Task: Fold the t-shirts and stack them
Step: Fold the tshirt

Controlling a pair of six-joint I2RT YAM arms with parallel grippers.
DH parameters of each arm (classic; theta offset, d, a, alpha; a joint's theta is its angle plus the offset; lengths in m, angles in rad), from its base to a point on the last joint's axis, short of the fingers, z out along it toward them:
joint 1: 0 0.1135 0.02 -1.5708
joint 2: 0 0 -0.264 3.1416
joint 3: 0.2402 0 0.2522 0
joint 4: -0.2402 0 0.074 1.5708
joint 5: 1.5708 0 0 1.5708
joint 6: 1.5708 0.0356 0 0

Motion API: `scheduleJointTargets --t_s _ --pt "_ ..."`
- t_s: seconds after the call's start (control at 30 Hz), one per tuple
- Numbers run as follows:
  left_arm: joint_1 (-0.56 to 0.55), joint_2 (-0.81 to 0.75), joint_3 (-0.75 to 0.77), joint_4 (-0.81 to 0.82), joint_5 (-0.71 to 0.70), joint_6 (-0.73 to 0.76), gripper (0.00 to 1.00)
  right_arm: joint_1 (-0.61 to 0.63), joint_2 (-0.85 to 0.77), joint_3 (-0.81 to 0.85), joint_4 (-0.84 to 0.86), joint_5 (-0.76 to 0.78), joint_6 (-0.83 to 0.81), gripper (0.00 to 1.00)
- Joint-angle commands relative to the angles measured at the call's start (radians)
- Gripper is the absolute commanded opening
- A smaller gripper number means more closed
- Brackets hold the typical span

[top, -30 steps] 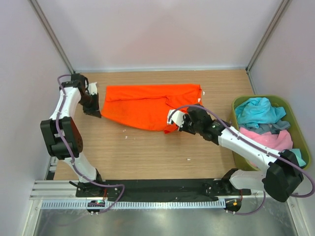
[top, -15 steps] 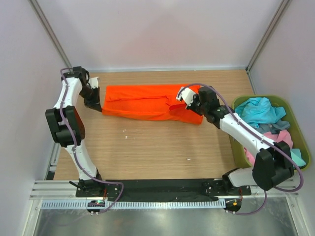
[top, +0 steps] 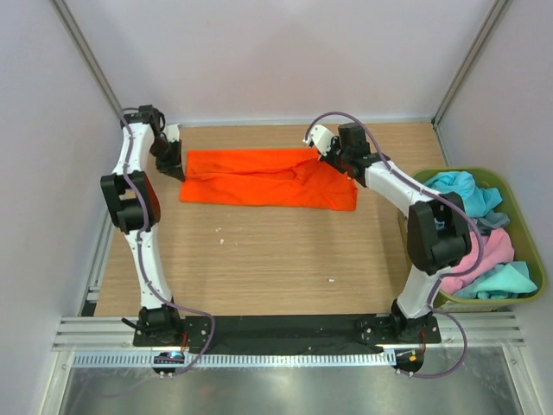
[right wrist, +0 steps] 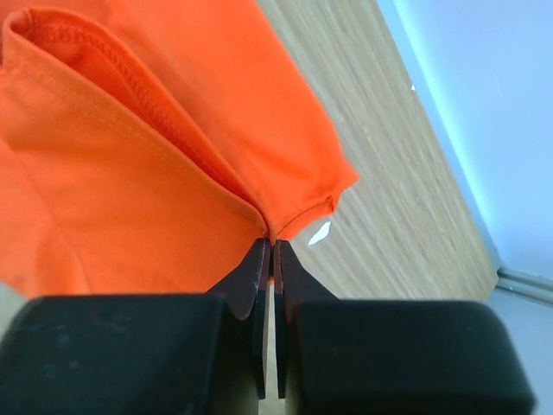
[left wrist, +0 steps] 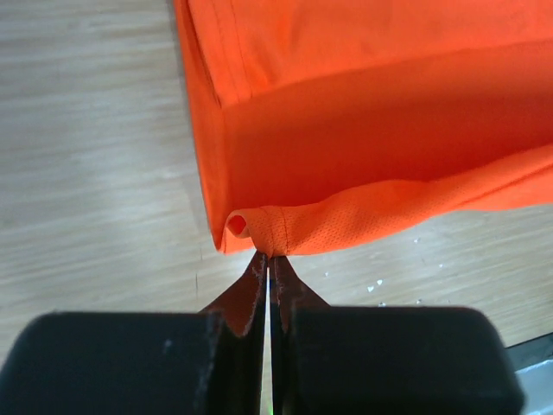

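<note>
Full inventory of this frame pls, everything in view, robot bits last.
orange t-shirt: one, bright orange, folded into a long band across the far side of the table
other t-shirts: a heap, turquoise, pink and grey, inside the bin; count unclear
bin: one, olive green, right edge of the table
table: one, light wood
specks: a few, white, scattered on the bare wood
rail: one, black, near edge, by the arm bases
left arm: white and black, at the band's left end, jaws shut on the cloth edge
right arm: white and black, at the band's far right corner, jaws shut on the cloth edge
</note>
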Motion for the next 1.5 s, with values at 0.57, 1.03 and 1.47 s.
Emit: scheduleJointTargets --t_s 0.57,1.03,1.47 --pt "-0.024 0.043 0.210 0.086 -0.115 -0.027 0.74 -0.032 0.199 0.248 0.231 0.201 0.118 0.59" --pt "-0.087 -0.054 -0.044 0.233 -0.070 0.048 0.68 -0.033 0.261 0.383 -0.184 0.037 0.691 0.61" --pt "-0.096 0.135 0.119 0.221 -0.099 0.053 0.67 -0.033 0.515 0.633 -0.327 -0.038 0.843 0.61"
